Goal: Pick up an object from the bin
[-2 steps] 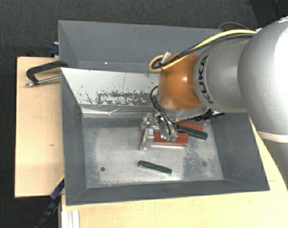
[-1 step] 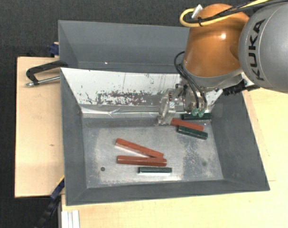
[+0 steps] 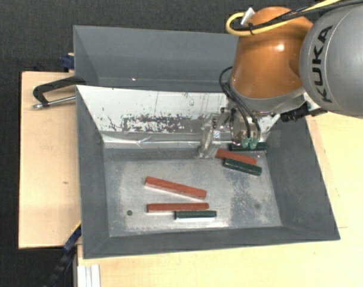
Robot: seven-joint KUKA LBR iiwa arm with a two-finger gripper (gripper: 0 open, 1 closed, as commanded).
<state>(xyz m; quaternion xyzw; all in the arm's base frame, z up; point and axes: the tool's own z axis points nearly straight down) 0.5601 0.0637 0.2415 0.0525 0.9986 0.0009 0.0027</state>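
Bright even light; white glare streaks the bin's back wall [image 3: 146,107].

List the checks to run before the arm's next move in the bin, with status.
1. Gripper is inside the bin, at the back right of the floor: ok.
2. A candidate is close by: ok. The short red bar lies right by the gripper, on its near side.
3. Candidate lies alone: not ok. The dark green bar lies tight against it.
4. Something is already held: cannot tell.
5. Clearance to the back wall: cannot tell. The gripper looks close to it.
6. Other pieces are out of the way: not ok. Another dark green bar lies right behind the short red bar. The long red bar, front red bar and front green bar lie well to the left.
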